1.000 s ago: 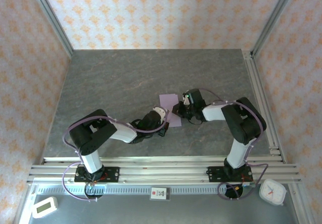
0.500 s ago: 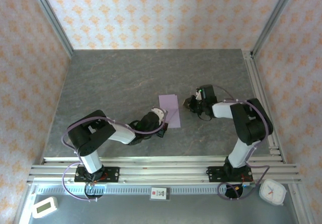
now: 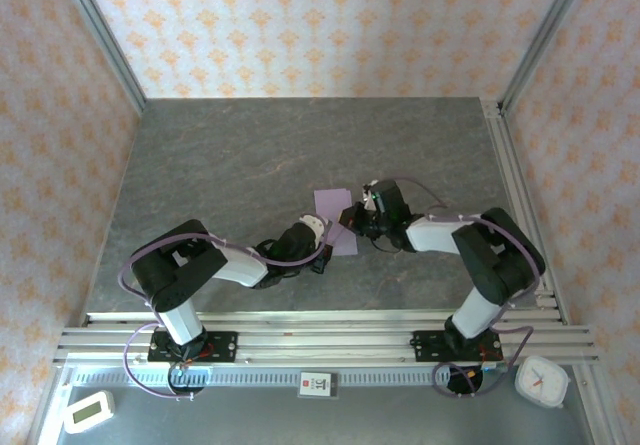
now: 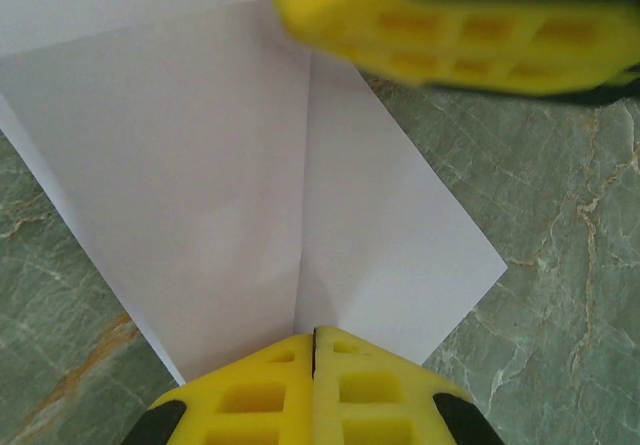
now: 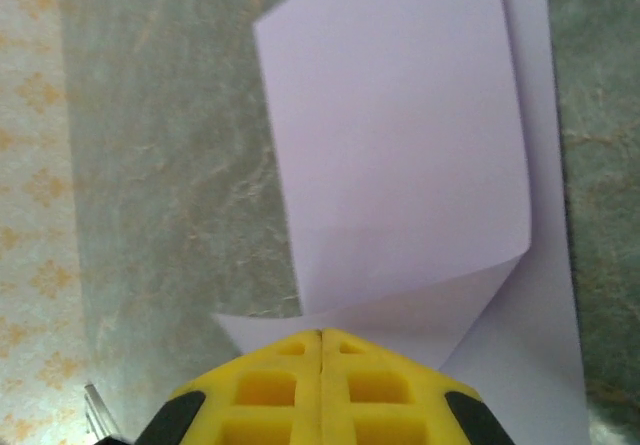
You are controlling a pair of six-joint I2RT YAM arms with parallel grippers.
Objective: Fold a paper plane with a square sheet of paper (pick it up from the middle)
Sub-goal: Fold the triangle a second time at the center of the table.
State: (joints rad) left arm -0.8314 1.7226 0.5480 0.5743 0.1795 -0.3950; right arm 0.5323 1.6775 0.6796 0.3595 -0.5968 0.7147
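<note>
Left gripper (image 4: 313,337) is closed tight, tips sitting on the near edge of the square sheet of paper (image 4: 220,165), which lies partly folded mid-way across the grey table (image 3: 230,165). Right gripper (image 5: 320,337) is closed too, pinching a curled-up flap.

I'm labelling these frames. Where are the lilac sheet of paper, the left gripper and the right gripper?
sheet of paper (image 4: 200,165), left wrist view, its left flap
left gripper (image 4: 314,337), left wrist view, closed fingertips' seam
right gripper (image 5: 321,337), right wrist view, closed fingertips' seam
</note>
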